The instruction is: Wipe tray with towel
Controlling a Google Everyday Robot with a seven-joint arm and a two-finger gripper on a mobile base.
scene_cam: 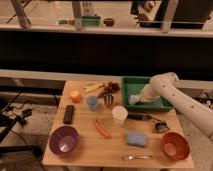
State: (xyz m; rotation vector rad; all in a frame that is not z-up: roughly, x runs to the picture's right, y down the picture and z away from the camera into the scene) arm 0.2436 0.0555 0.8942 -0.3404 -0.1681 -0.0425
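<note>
Tray (pixel 167 105), green and rectangular with raised walls, sits at the back right of the wooden table (pixel 85 150). Inside the tray, toward its left half, the gripper (pixel 135 99) is at a pale towel (pixel 133 100); whether the fingers clench it I cannot tell. In front of the tray stand a white paper cup (pixel 119 114), a blue sponge (pixel 136 139) and a round orange bowl (pixel 175 145). Left of the tray, a purple bowl (pixel 64 139) sits near the table's front corner. No writing is legible.

Green plastic tray (pixel 150 106), matt wooden table (pixel 85 150)
</note>
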